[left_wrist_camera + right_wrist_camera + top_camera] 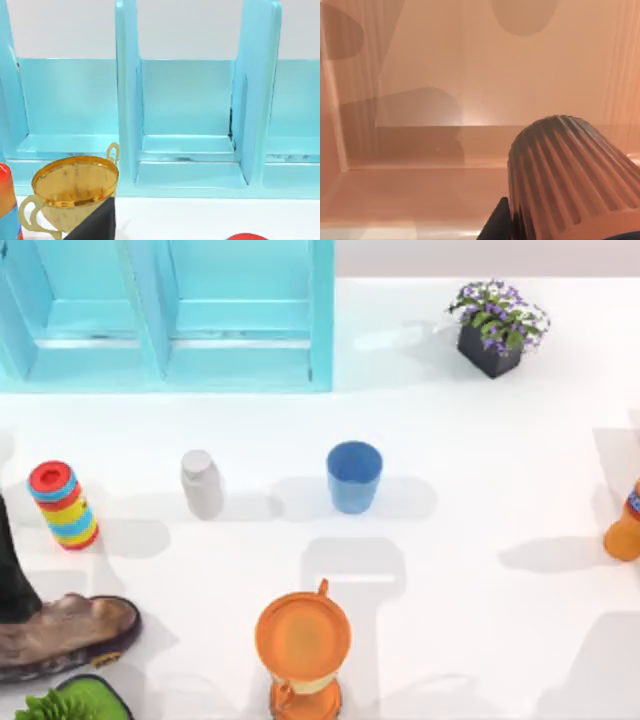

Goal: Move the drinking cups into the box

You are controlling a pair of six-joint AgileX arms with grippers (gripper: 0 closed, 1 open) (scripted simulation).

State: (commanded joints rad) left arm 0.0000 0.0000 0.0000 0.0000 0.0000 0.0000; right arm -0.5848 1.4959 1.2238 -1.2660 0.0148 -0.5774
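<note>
From above, I see the blue cup (354, 476) standing upright near the middle of the table, mouth up, well apart from the grey-white bottle (202, 483) to its left and the orange pitcher (302, 648) nearer the front edge; a striped can (63, 504), a brown shoe (62, 634) and a potted flower (495, 328) stand around; the turquoise rack (240, 350) runs along the far left. I judge the cup light, stiff and smooth-walled, so I would pinch it across the rim or the upper wall, where the taper is widest.

On the left wrist, I face the rack's compartments (190, 165), with a gold trophy cup (75, 187) just in front; I cannot tell how this arm's jaws stand.

On the right wrist, the ribbed brown cup (570, 175) sits close against the camera, over an orange-walled box (420, 150); a dark finger (495, 225) touches its side, so I take it as clenched there; the ribs should resist slipping.
</note>
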